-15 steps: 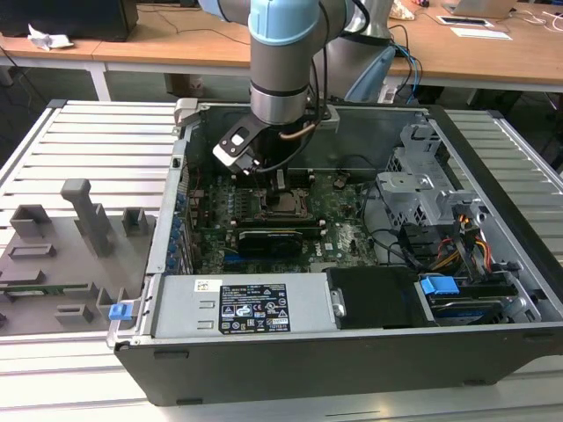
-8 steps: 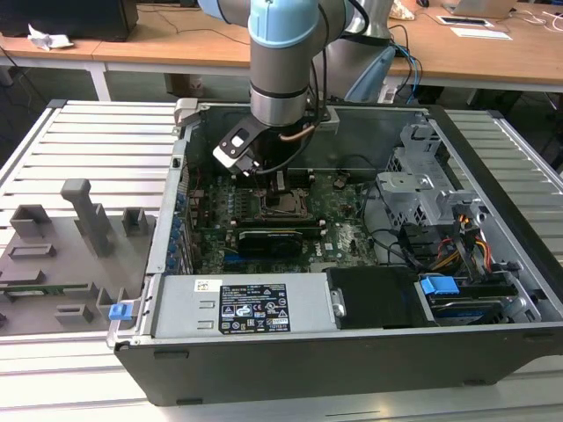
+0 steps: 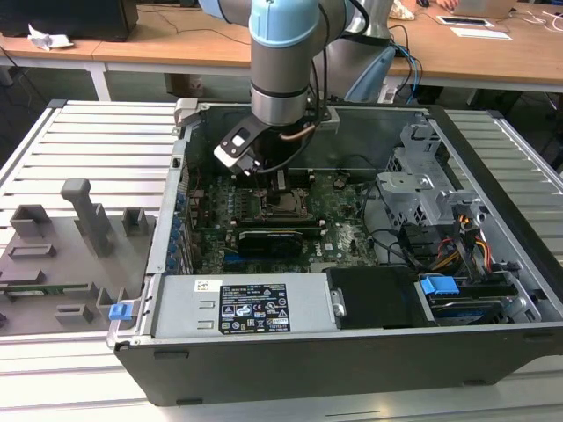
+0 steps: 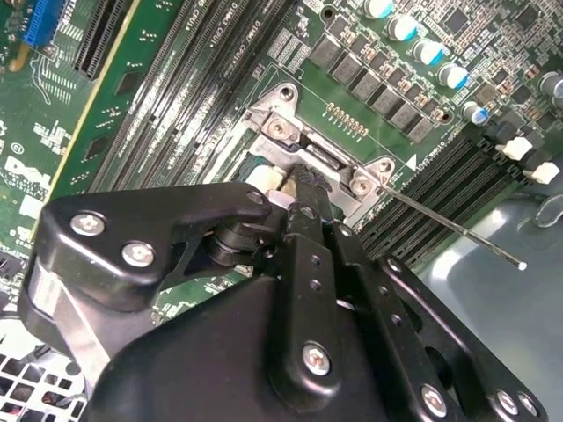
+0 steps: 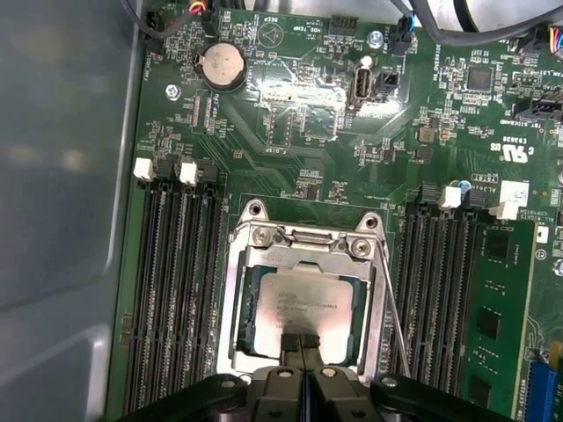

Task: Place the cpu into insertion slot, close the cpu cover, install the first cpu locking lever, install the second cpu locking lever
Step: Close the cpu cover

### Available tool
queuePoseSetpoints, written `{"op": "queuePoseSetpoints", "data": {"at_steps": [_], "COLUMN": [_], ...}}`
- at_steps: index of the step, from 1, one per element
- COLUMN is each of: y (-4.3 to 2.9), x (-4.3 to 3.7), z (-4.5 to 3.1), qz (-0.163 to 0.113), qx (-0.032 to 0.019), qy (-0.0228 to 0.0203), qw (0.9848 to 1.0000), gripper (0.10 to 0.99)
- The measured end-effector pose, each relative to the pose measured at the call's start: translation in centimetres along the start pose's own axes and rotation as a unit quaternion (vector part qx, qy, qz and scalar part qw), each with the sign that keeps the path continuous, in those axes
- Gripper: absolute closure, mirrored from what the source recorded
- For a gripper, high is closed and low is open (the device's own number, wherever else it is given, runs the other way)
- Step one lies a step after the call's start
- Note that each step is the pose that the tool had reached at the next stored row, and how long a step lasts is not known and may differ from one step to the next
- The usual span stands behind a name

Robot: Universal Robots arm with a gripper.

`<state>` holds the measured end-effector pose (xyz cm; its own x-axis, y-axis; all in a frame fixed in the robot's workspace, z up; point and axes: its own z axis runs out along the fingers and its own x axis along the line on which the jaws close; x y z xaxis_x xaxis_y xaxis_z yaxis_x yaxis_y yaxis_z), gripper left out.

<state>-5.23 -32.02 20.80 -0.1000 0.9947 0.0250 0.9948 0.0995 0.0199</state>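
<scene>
Bright even light, mild glare.

An open computer case (image 3: pixel 352 365) sits on the ribbed grey surface (image 3: pixel 97 132), with grey fixture blocks (image 3: pixel 86 211) by the surface's edge on the exterior view's left. Inside, a green motherboard (image 5: pixel 290 158) carries a round coin battery (image 5: pixel 220 67) near one edge and long black memory slots (image 5: pixel 176 290).

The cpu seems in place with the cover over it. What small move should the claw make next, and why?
Probably shift sideways toward the lever: the cpu sits under the cover, the shut claw rests at the cover's edge, and that lever looks unlatched.
</scene>
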Motion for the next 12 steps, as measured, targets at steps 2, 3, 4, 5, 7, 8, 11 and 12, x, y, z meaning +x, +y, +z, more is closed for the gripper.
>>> {"op": "queuePoseSetpoints", "data": {"at_steps": [2, 3, 4, 5, 7, 8, 11, 12], "y": [0.04, 0.15, 0.29, 0.44, 0.71, 0.78, 1.06, 1.14], "x": [0.01, 0.00, -0.01, -0.03, -0.06, -0.06, -0.09, -0.10], "z": [-0.37, -0.37, -0.37, -0.37, -0.37, -0.37, -0.36, -0.36], "qz": [0.000, 0.000, 0.000, 0.000, 0.000, 0.000, 0.000, 0.000], "qx": [-0.0001, 0.0000, 0.0001, 0.0001, 0.0001, 0.0001, 0.0001, 0.0001], "qy": [0.0001, 0.0001, 0.0000, 0.0000, 0.0000, 0.0000, 0.0000, 0.0000], "qw": [1.0000, 1.0000, 1.0000, 1.0000, 1.0000, 1.0000, 1.0000, 1.0000], "gripper": [0.980, 0.980, 0.980, 0.980, 0.980, 0.980, 0.980, 0.980]}}
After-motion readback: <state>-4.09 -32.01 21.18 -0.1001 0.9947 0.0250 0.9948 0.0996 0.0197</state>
